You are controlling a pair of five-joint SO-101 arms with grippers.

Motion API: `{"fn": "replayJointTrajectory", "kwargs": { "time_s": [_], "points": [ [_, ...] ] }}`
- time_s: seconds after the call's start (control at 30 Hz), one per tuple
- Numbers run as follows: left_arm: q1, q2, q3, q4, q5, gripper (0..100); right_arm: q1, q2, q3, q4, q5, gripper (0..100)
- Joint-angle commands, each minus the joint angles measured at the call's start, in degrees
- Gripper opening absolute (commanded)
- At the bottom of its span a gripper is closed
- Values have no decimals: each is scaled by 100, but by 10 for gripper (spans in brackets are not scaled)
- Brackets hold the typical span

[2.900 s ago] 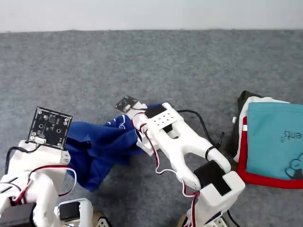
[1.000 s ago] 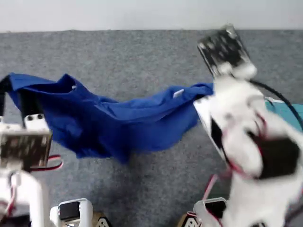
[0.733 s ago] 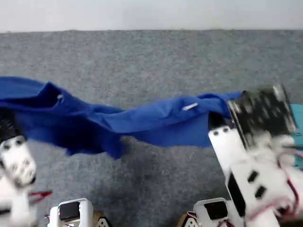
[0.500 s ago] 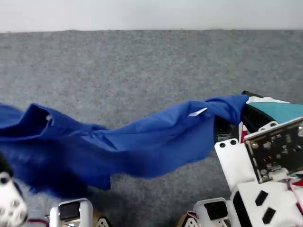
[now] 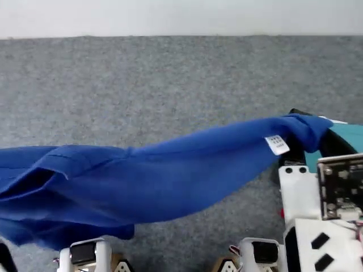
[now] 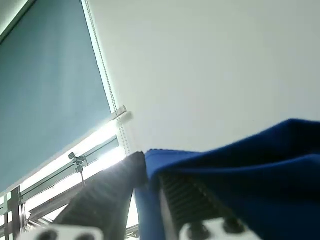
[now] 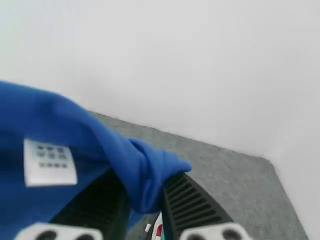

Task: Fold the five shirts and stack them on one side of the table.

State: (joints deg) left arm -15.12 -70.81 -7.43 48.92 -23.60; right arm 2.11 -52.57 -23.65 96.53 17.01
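Note:
A blue shirt (image 5: 170, 178) hangs stretched in the air across the near half of the table, held at both ends. My right gripper (image 7: 145, 200) is shut on its right end, where a white label (image 5: 276, 144) shows, just above the stack of folded shirts (image 5: 340, 136). My left gripper (image 6: 147, 187) is shut on the other end of the blue shirt (image 6: 240, 165), raised high and pointing toward the wall and a window blind. In the right wrist view the blue shirt (image 7: 75, 150) drapes over the fingers (image 7: 192, 202).
The grey carpeted table (image 5: 170, 85) stretches to the white wall behind. The stack of folded shirts lies at the right edge, with a teal one on top. Both arm bases (image 5: 85, 255) stand at the near edge.
Both arms lifted the blue shirt off the table and pulled it apart sideways. It has since swung nearer and lower in the high view, with the right end over the stack.

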Motion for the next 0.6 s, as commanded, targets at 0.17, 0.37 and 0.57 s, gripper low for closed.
{"fn": "replayJointTrajectory", "kwargs": {
  "time_s": [0.17, 0.37, 0.57],
  "points": [
    [-9, 9, 1059, -97, 9, 14, 145, 31, 501, 4, -123, 9],
    [9, 9, 2105, -123, 9, 14, 136, 4, 1609, -110, -123, 9],
    [9, 0, 2431, -141, 9, 14, 136, -31, 2286, -277, -88, 9]
  ]
}}
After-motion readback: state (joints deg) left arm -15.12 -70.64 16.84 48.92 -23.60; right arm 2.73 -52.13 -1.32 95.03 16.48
